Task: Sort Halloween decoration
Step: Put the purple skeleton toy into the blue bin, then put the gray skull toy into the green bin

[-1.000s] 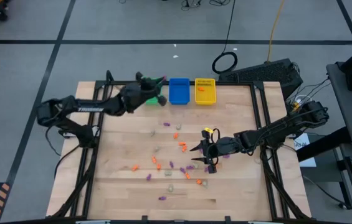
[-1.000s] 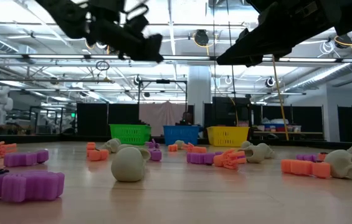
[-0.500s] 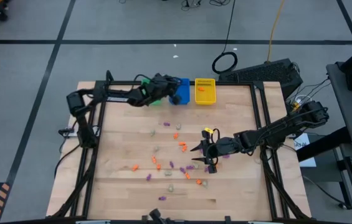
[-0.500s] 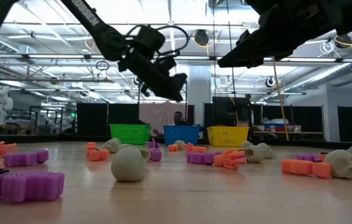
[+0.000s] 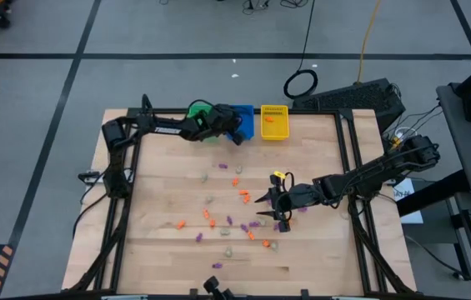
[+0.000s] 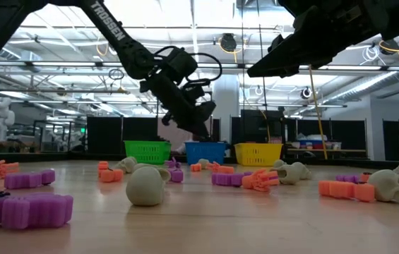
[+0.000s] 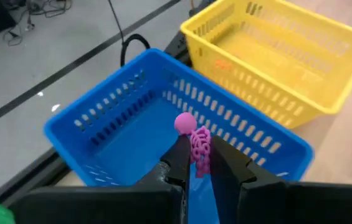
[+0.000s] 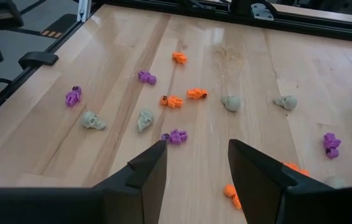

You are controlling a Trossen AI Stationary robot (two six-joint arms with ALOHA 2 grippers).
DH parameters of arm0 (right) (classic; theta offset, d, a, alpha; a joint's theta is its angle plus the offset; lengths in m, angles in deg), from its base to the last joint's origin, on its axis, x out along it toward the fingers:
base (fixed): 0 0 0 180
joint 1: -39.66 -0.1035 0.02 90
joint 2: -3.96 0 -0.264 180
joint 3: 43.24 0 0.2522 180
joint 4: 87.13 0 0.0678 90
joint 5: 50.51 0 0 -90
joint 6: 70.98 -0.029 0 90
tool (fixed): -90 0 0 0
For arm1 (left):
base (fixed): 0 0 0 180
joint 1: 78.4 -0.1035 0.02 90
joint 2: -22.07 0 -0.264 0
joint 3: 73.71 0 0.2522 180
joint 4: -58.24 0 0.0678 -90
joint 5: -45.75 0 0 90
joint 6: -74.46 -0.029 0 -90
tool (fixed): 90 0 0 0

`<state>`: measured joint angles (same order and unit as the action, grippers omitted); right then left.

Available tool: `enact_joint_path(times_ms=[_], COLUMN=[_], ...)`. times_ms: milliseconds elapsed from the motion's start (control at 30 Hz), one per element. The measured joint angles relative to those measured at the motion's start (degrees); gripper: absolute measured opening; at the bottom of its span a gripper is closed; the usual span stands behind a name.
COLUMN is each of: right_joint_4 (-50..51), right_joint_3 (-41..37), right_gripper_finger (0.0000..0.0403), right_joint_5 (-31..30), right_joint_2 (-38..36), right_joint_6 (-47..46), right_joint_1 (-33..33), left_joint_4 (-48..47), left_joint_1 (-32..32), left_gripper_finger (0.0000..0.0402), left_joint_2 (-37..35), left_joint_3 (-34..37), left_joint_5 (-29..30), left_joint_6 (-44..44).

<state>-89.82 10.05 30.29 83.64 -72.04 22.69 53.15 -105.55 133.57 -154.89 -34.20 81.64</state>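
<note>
Holding a small purple plastic skeleton trinket (image 7: 199,149) pinched at its middle, our left gripper (image 7: 200,163) hovered over the blue slotted plastic bin (image 7: 116,134). We judged it light, rigid, slightly slippery. Our right gripper (image 8: 195,163) waited open, empty, above scattered trinkets.

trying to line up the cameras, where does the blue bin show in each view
High view: blue bin at the table's far edge, partly under the left gripper.
Low view: far back, centre, below that gripper.
Left wrist view: fills the middle, a purple trinket pinched over it.
Right wrist view: not in it.
Shared landmark: the yellow bin beside it.
</note>
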Motion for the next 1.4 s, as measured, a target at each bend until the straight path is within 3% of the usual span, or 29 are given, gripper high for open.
enact_joint_path(times_ms=[167,467,633,833,1000,1167,1400], right_joint_4=[0.0,0.0,2.0,11.0,20.1,25.3,23.0], right_joint_3=[0.0,0.0,0.0,0.0,0.0,0.0,0.0], right_gripper_finger=[0.0159,0.0159,0.0159,0.0159,0.0159,0.0159,0.0159], right_joint_5=[0.0,0.0,0.0,-0.1,-3.8,-8.4,-10.7], right_joint_2=[0.0,0.0,0.0,0.0,-0.5,-0.5,-0.5], right_joint_6=[0.0,0.1,-0.1,-4.4,-11.2,-16.1,-16.1], right_joint_1=[0.0,0.0,0.0,0.0,-0.3,-1.3,-1.5], left_joint_4=[-0.2,-0.8,-9.5,-23.5,-33.4,-35.9,-35.5], left_joint_1=[-0.8,-0.9,-0.7,2.5,8.8,17.4,30.1], left_gripper_finger=[0.0060,0.0187,0.0230,0.0234,0.0235,0.0235,0.0235], left_joint_2=[0.0,0.0,-3.0,-13.0,-22.4,-30.3,-38.9], left_joint_3=[0.0,-1.2,-4.6,-5.6,-4.3,3.5,16.9], left_joint_5=[-0.7,-1.3,-7.2,-7.1,-3.2,2.1,4.6], left_joint_6=[1.5,0.9,-1.4,-0.2,-1.7,0.1,8.9])
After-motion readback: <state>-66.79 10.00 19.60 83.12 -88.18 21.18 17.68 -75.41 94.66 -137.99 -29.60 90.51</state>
